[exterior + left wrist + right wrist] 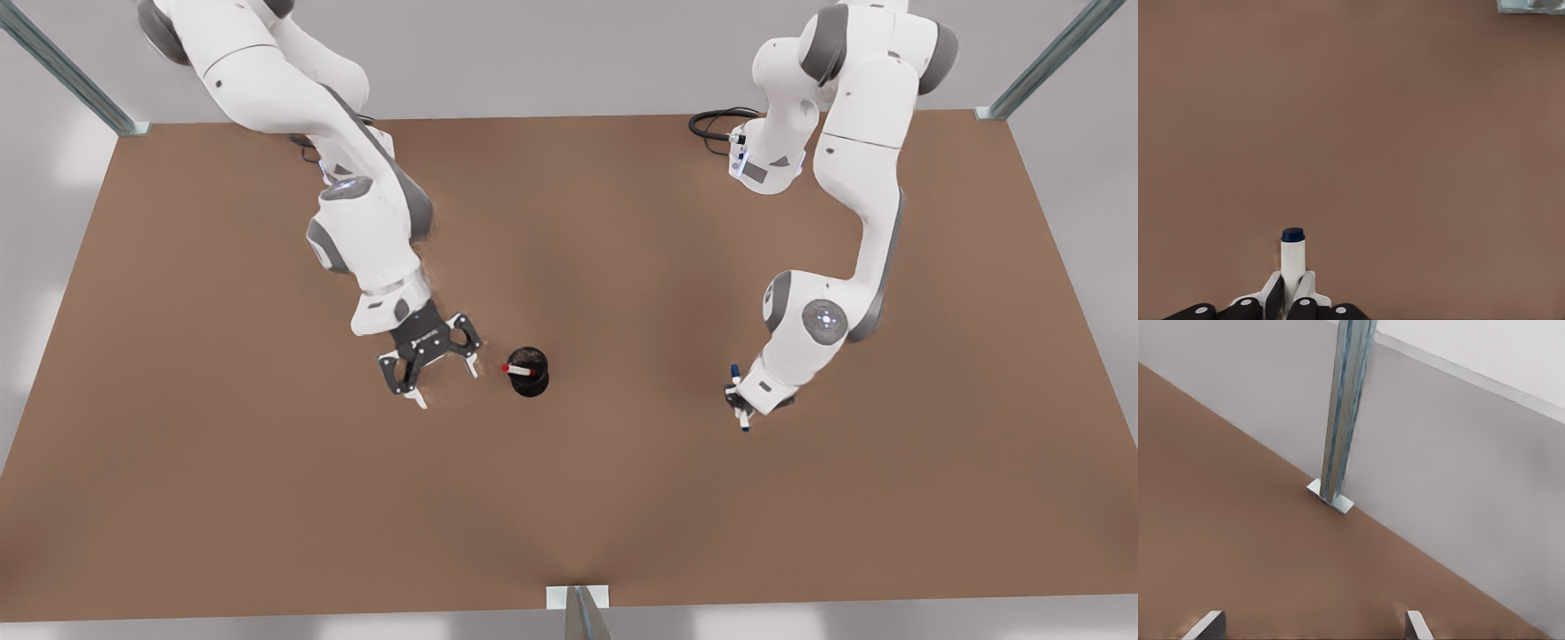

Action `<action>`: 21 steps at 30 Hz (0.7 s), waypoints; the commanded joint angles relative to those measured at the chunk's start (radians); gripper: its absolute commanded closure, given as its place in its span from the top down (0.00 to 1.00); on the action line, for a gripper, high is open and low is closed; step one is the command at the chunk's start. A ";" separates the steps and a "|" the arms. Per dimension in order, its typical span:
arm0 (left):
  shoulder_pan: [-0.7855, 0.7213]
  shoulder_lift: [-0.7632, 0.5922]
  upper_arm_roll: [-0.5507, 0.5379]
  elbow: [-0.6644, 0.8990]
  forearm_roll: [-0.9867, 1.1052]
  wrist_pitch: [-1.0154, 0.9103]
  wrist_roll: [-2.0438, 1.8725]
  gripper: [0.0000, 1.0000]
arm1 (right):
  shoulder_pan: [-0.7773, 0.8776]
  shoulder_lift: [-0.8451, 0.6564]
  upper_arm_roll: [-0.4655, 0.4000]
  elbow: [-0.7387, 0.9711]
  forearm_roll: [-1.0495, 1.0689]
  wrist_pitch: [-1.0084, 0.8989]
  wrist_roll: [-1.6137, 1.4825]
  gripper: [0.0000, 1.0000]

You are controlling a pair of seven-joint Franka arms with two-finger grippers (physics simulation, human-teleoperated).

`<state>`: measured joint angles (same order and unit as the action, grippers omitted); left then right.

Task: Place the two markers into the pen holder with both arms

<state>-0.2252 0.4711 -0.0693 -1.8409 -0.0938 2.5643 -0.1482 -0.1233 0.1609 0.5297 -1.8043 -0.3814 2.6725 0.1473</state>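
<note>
While the left gripper (1293, 293) clamps the blue marker (1293, 257), the right gripper (428, 360) gapes empty beside the pen holder (529, 372) containing the red marker (518, 368).

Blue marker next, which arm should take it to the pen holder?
Left. Its pincer is shut on the blue marker. The right pincer hangs open beside the pen holder, where the red marker already sits.
</note>
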 commanded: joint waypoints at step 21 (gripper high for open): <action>-0.154 0.440 -0.440 0.638 -0.457 0.458 1.098 0.27 | 0.192 0.054 -0.528 0.507 0.381 -1.220 -0.135 1.00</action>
<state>-0.3717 0.9129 -0.5093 -1.1933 -0.5492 2.8783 0.5433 0.0810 0.2365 -0.0095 -1.2939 -0.0038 1.4423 0.0523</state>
